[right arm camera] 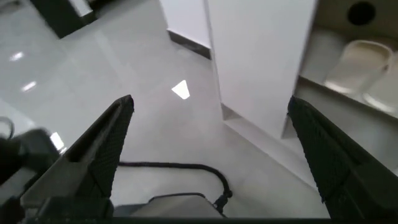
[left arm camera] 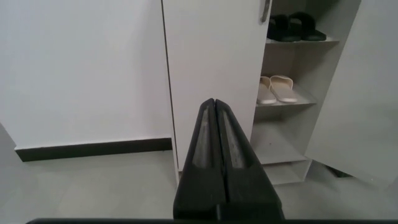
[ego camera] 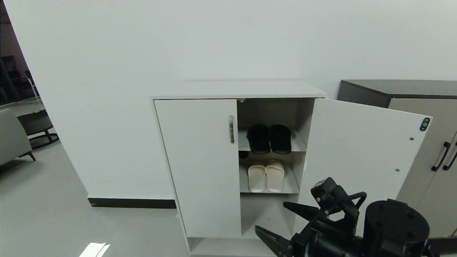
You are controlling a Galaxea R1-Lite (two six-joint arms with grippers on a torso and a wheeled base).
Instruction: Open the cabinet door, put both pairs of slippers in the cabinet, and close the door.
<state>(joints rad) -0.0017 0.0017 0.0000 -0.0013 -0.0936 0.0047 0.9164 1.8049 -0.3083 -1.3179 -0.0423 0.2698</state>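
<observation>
Room and surface: I recorded a glossy grey floor [ego camera: 53,214] running up to a plain white wall [ego camera: 142,53] with a black skirting strip [ego camera: 132,203] at its foot. At the far left stood a grey armchair [ego camera: 10,139] and, beside it, a dark round table [ego camera: 35,123]. To the right of the work stood a grey cupboard [ego camera: 421,107] with a dark top and black handles.

Task unit: the white cabinet [ego camera: 239,89] stood on the floor against the wall. Its left door [ego camera: 198,167] was shut and carried a slim vertical metal handle [ego camera: 231,129] at its inner edge. Its right door [ego camera: 357,153] stood swung wide open toward the grey cupboard.

Contents: the black slippers [ego camera: 269,138] lay side by side on the upper shelf. The cream slippers [ego camera: 266,176] lay side by side on the shelf directly below. Both pairs were inside the right half of the cabinet.

Tools: the right gripper [ego camera: 273,217] hung low in front of the open compartment, just before the right door, with its jaws spread wide and nothing between them. The left gripper [left arm camera: 214,106] had its fingers pressed flat together on nothing, facing the shut left door from well apart.
</observation>
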